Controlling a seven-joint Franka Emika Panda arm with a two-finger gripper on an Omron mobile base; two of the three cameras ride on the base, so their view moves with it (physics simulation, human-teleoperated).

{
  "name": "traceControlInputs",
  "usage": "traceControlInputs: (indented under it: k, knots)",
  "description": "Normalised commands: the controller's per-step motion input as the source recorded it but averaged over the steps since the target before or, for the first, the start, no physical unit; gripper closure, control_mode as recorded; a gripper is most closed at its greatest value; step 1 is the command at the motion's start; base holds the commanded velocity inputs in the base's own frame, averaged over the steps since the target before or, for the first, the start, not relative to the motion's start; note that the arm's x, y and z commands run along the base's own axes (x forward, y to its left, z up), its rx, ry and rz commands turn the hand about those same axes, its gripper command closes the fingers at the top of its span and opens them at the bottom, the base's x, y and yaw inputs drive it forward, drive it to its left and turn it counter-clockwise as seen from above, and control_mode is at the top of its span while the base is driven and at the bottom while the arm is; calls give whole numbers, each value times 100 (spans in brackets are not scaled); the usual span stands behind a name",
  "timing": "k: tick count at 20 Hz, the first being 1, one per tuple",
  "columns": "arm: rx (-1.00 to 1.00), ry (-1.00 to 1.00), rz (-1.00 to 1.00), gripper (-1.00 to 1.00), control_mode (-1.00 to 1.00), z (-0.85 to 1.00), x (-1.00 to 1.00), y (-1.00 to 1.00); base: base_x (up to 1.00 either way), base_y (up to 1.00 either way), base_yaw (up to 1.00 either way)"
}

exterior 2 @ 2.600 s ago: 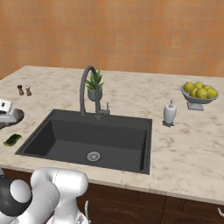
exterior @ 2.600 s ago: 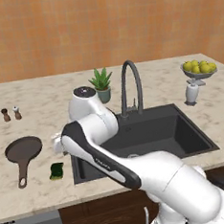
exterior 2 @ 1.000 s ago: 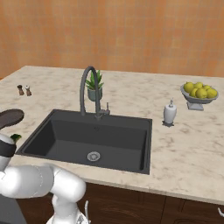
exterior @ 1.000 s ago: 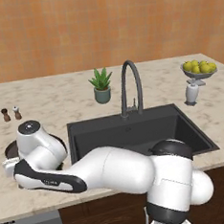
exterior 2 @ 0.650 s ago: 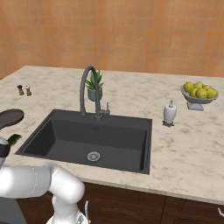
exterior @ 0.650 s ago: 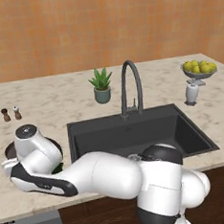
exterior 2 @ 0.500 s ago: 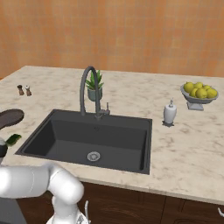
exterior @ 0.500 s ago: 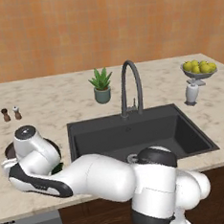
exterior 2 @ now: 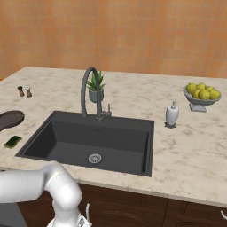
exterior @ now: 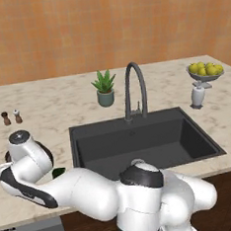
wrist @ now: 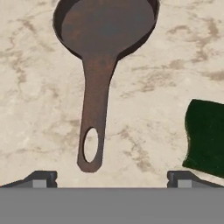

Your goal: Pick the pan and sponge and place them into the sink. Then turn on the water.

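The pan [wrist: 107, 26], a dark brown skillet, lies on the marble counter with its handle pointing toward my gripper [wrist: 111, 183]. The gripper is open: its fingertips [wrist: 40, 179] stand far apart, just short of the handle's loop end, with nothing between them. The sponge [wrist: 205, 138] shows its dark green face to the right of the handle. In the right base view the pan [exterior 2: 9, 119] and the sponge [exterior 2: 12, 141] lie left of the sink [exterior 2: 40, 133]. In the left base view my arm hides most of the pan; a sliver of the sponge [exterior: 58, 172] shows.
The black sink [exterior: 84, 135] has a tall arched faucet [exterior 2: 88, 88] with no water running. Behind it stands a potted plant [exterior 2: 95, 91]. A soap dispenser [exterior 2: 172, 114] and a fruit bowl [exterior 2: 203, 95] are to the right. Salt and pepper shakers [exterior 2: 23, 91] stand at the far left.
My arm has swung left from the sink's edge and come down over the pan. In the last second it crept a little farther left. Pan and sponge have not moved.
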Motion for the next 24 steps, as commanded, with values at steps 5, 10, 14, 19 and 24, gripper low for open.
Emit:
traceControlInputs:
  k: [5,10,14,19,24]
  knots:
    - [-1,0,-2,-100,-100,-27,15,8,0,0,0]
    - [0,0,-1,-100,-100,-35,15,0,0,0,0]
    - [-1,0,0,-100,-100,-34,18,17,0,0,0]
    - [-1,0,0,-100,-100,-16,23,27,0,0,0]
    - [-1,0,0,-100,-100,-19,26,24,0,0,0]
